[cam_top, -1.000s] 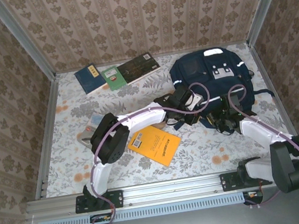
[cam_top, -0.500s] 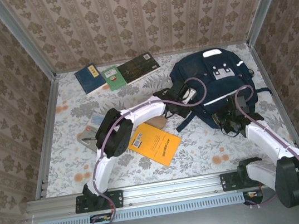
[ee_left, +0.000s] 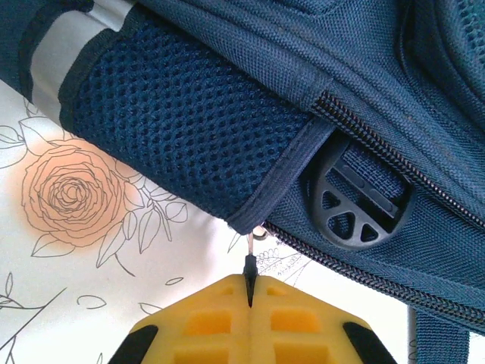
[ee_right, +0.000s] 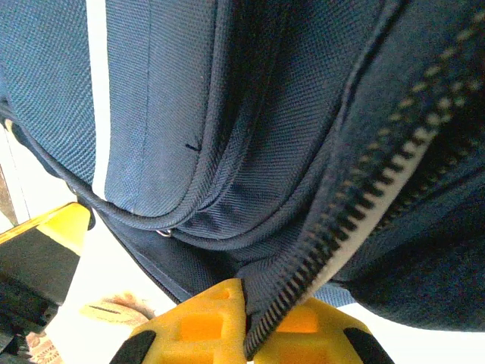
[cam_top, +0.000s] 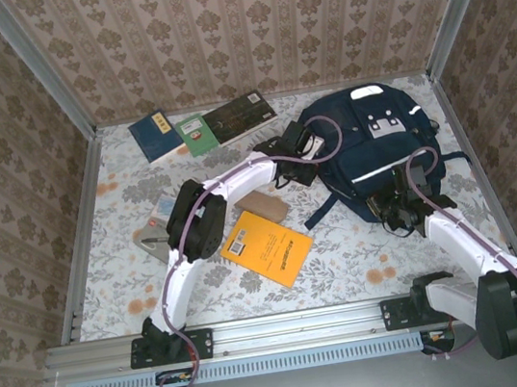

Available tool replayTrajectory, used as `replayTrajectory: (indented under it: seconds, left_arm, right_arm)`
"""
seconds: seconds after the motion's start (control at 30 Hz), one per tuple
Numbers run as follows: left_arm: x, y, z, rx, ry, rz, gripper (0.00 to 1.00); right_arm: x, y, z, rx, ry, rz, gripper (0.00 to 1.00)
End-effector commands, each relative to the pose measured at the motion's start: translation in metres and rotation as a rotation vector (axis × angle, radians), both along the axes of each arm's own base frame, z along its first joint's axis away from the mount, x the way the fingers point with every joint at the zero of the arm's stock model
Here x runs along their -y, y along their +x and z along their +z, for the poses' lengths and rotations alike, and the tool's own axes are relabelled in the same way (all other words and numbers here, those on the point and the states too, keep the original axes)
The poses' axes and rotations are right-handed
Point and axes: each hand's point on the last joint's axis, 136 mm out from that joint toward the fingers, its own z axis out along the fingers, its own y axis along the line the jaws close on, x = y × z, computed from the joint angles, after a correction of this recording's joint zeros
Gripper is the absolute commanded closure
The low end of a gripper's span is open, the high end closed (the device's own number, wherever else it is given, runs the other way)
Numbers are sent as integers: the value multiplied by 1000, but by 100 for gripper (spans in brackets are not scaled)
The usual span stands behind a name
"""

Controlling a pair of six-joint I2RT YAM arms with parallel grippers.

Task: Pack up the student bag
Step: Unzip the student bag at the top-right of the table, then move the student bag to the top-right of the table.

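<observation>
The bag [cam_top: 373, 142] lies at the far right of the tabletop [cam_top: 345, 253], its long axis running away from the arms. At its left flank the left gripper [ee_left: 249, 287] has its jaws pinched on a thin metal zip pull [ee_left: 250, 250] below coarse mesh [ee_left: 174, 129]. At the near end the right gripper [ee_right: 244, 307] has its jaws clamped on the toothed zip edge [ee_right: 341, 220] of woven navy fabric

No writing can be read. The orange book [cam_top: 269, 248] bears a white barcode label [cam_top: 238, 245], its print too small. Cover marks on the blue book [cam_top: 154, 135], green book [cam_top: 196, 134] and dark book [cam_top: 239, 116] are blurred.
</observation>
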Motion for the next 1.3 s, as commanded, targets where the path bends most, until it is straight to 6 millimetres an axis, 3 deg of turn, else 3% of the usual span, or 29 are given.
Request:
replayTrajectory:
  seconds: [0.0, 0.27, 0.43, 0.47, 0.53, 0.6, 0.67, 0.87, 0.97, 1.13, 1.27]
  left_arm:
    - [0, -8, 3, -27, -21, -22, 100]
    - [13, -43, 13, -59, -63, -91, 100]
    - [-4, -34, 0, -82, -30, -32, 100]
    - [-8, -32, -2, -96, -29, -18, 96]
    - [-14, -28, 1, -103, -34, 3, 78]
    - [-19, -25, 6, -97, -42, 17, 62]
    - [-20, -23, 17, -86, -55, 25, 55]
    - [-20, -23, 55, -60, -107, 46, 50]
    - [-22, -24, 68, -57, -128, 73, 44]
    - [-29, -28, 84, -54, -163, 115, 39]
    - [-43, -28, 93, -33, -160, 160, 37]
  right_arm:
    - [-11, 7, 3, 35, 22, 61, 100]
    - [-23, 18, 3, 34, 21, 103, 100]
    - [-29, 21, 5, 40, 20, 128, 100]
    - [-31, 23, 8, 50, 18, 141, 92]
    - [-37, 24, 14, 57, 0, 179, 73]
    - [-40, 24, 22, 61, -28, 217, 63]
    - [-39, 22, 31, 65, -65, 257, 56]
    - [-10, 11, 59, 68, -337, 364, 50]
    - [8, 18, 67, 61, -463, 414, 44]
    - [54, 30, 40, -99, -620, 401, 41]
    - [70, 29, 15, -202, -622, 395, 44]
